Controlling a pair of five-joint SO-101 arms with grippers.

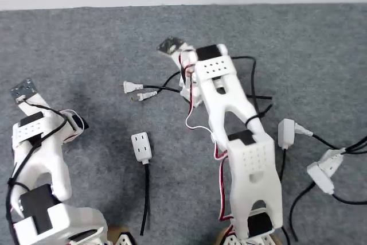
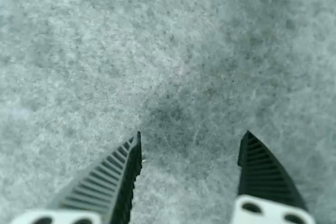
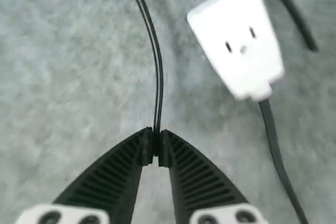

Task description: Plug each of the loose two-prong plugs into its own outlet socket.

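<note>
The far plug [image 1: 131,87] and the near plug [image 1: 147,95] lie side by side on the grey carpet [image 1: 86,44], just left of my right arm [image 1: 229,101]. Their prongs point left and thin black cord [image 3: 156,77] trails right, under that arm. My right gripper [image 3: 152,148] is clenched on this cord, both strands nipped between the very tips, back from the plug bodies.

I judge the plugs to be light, small and hard, with thin smooth prongs, and the cord to be limp. Held by the cord, a plug would swing and twist and could not be steered into slots. The better hold is across the flat sides of the moulded body, just behind the prongs.

The outlet socket [image 1: 141,146] lies nearer than the plugs, between my two arms, slots up, its own cord running toward the near edge. It looks light enough to slide when pushed, so it will want bracing.

My left gripper [image 2: 192,136] hangs released over bare carpet at the far left, well apart from everything. Two more white blocks [image 1: 285,132] [image 1: 324,171] on black cords lie at the right. I cannot tell whether they are sockets or plugs.
</note>
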